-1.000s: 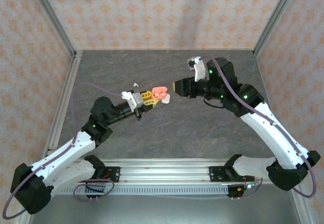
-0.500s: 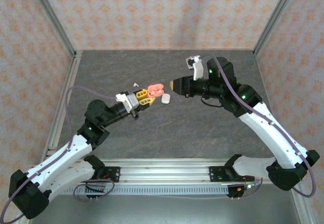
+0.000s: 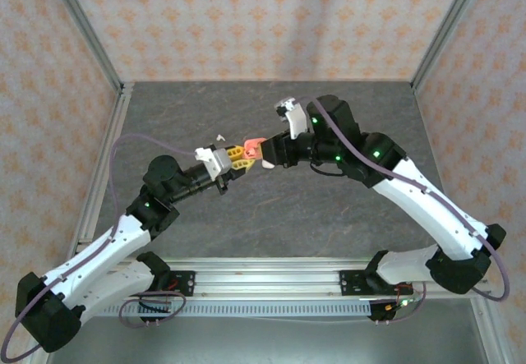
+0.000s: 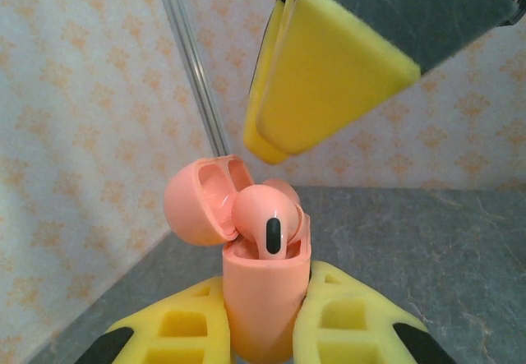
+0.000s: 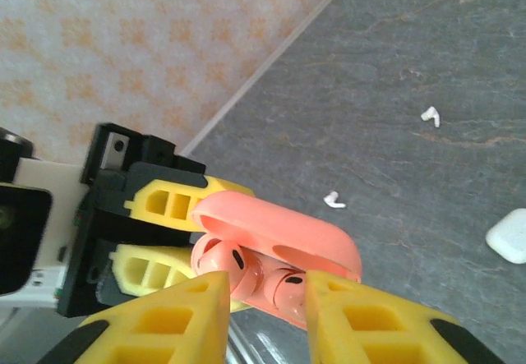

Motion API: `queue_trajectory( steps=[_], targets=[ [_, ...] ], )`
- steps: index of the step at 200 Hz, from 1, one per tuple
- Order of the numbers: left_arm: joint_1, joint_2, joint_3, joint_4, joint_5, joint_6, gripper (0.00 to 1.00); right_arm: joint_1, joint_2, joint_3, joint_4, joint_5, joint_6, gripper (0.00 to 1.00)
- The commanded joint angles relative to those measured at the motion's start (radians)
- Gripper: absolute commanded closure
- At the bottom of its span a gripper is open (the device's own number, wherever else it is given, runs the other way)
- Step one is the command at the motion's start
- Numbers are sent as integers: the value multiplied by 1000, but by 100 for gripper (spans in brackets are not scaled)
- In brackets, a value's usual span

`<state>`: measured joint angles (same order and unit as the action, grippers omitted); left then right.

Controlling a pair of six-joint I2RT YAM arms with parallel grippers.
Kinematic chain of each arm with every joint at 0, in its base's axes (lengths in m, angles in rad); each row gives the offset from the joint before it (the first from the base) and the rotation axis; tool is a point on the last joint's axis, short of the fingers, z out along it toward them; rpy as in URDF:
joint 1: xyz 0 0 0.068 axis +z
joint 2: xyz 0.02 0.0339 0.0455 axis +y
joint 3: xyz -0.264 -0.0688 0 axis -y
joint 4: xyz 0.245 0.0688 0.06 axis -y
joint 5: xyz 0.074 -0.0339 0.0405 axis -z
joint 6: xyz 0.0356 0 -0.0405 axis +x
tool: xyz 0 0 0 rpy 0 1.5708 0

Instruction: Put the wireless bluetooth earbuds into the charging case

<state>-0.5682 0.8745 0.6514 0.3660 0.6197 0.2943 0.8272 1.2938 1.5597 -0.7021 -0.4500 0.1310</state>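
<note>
Over grey table (image 3: 329, 208), right end effector (image 3: 267, 153) has reached the coral case (image 3: 254, 144).

Earbuds (image 5: 236, 265) in charging case (image 4: 261, 300)

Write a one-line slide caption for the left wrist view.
Left gripper clamps the open coral case, coral earbud poking out, right gripper hovering above.
</note>
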Motion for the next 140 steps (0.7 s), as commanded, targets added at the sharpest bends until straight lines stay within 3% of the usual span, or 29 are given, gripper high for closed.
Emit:
queue_trajectory(
  steps=[1,70,140],
  targets=[
    [-4,3,44,-41,5,-14,100,18,35,58,-76,58,-75,69],
    [-4,3,41,-65,-1,-28,100,37,98,108,-113,39,-112,65],
    [-4,71,105,-137,14,-75,100,38,25,21,-30,69,-71,64]
  ],
)
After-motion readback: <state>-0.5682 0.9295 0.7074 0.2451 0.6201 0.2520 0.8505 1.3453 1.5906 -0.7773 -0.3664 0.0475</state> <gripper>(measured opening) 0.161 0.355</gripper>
